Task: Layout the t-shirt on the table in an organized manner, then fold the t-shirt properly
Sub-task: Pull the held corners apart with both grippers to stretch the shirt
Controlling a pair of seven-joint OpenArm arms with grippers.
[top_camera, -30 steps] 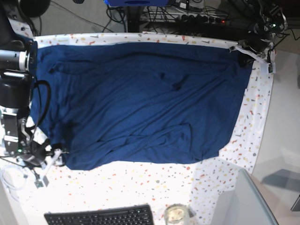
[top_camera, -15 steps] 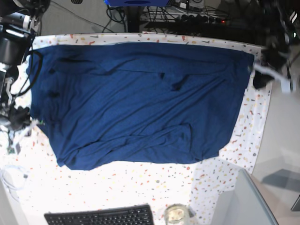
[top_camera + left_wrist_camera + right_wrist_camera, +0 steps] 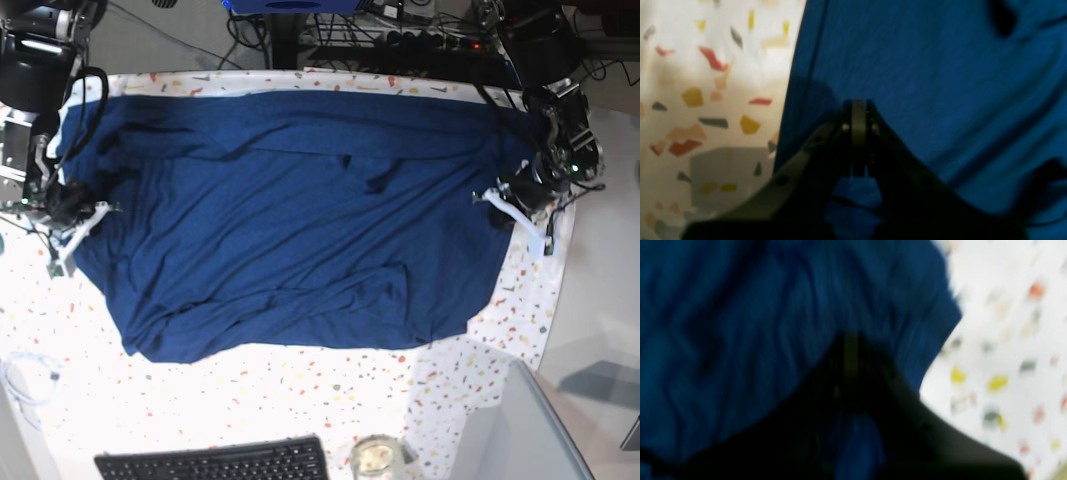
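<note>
Left gripper [image 3: 858, 110] shut and empty above one edge, right gripper [image 3: 82, 218] closing fully, pinching the opposite edge of the wrinkly dark navy fabric t-shirt [image 3: 290, 220], lying spread across the white flecked-cloth table [image 3: 250, 390].

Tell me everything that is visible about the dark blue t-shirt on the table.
The t-shirt is plain dark navy, of soft thin fabric, with no print. It lies spread wide across the table and covers most of the speckled cloth. It is not smooth: long folds run along its far part, and the near hem is rumpled. The left gripper is shut at the shirt's edge on one side, and the right gripper is shut at the opposite edge. The wrist views show shirt cloth under both.
</note>
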